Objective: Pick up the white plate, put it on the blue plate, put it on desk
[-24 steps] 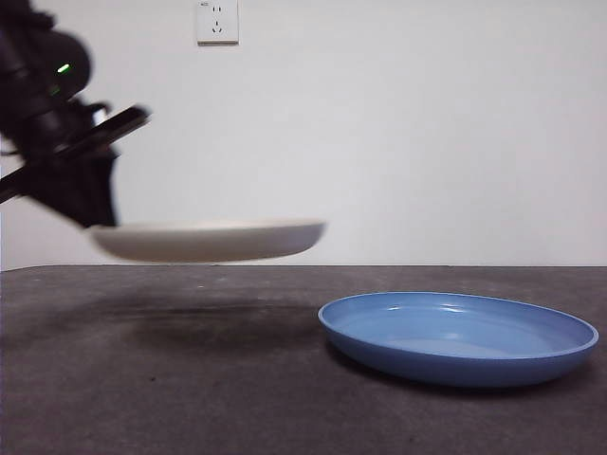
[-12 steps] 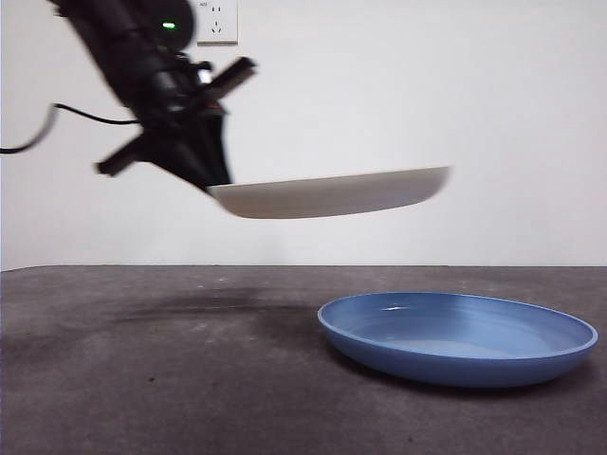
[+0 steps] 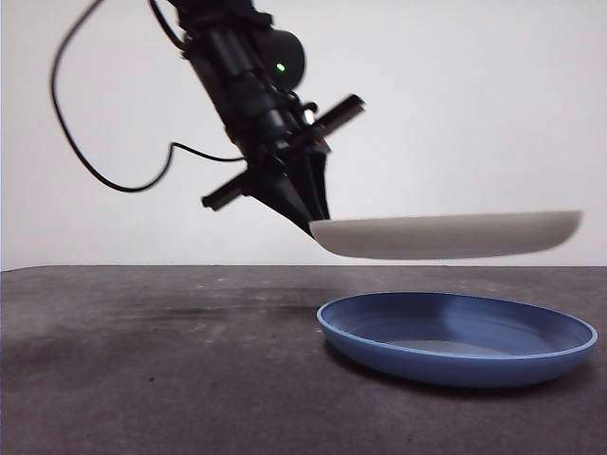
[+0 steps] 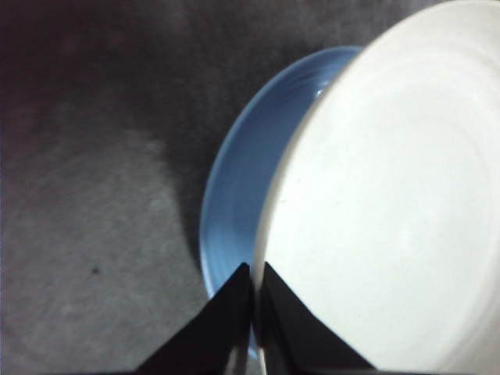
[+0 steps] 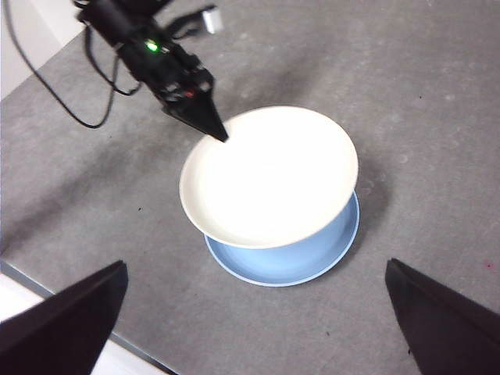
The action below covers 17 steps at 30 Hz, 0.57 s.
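My left gripper [image 3: 311, 223] [image 4: 254, 273] [image 5: 221, 134] is shut on the rim of the white plate [image 3: 446, 234] [image 4: 391, 203] [image 5: 269, 176] and holds it level in the air. The plate hangs a little above the blue plate [image 3: 457, 336] [image 4: 242, 172] [image 5: 312, 262], which rests on the dark grey desk [image 3: 142, 379] [image 5: 437, 141]. From above, the white plate covers most of the blue one and is shifted slightly off its centre. My right gripper [image 5: 258, 328] stands open, high above the desk, far from both plates.
A black cable [image 3: 104, 175] loops down from the left arm. The desk's edge [image 5: 62, 293] runs close to the right wrist camera's side. Bare grey tabletop surrounds the plates.
The left arm has carried the white plate to the right, from over the bare desk to above the blue plate. It rose at first, then came lower and level.
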### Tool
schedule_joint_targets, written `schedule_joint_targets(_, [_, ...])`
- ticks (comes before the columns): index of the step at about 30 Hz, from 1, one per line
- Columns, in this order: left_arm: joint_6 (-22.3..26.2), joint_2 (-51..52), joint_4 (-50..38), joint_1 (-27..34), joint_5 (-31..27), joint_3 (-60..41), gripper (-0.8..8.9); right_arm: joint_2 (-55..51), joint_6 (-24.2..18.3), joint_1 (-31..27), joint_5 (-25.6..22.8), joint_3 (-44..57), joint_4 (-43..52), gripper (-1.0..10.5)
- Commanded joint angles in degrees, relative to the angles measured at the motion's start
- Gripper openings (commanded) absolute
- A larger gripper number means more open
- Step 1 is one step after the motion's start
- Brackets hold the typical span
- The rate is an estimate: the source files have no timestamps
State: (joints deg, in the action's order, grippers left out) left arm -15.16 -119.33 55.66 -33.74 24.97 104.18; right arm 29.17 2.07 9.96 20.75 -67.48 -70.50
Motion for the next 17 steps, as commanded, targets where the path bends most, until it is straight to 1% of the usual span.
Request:
schedule_joint_targets(1, [0.13, -3.37, 0.9, -1.11, -1.36, 3.93, 0.08, 0.09, -0.63, 0.04, -0.2, -1.11, -0.11, 6.0])
schedule_joint_targets(10, [0.09, -8.26, 1.73, -1.99, -2.58, 5.38, 0.08, -0.11, -0.63, 0.11, 0.0, -1.11, -0.31, 6.0])
schedule_joint_targets(17, [0.81, -9.29, 0.17, -2.14, -2.67, 5.38, 0.08, -0.11, -0.63, 0.11, 0.0, -1.11, -0.31, 6.0])
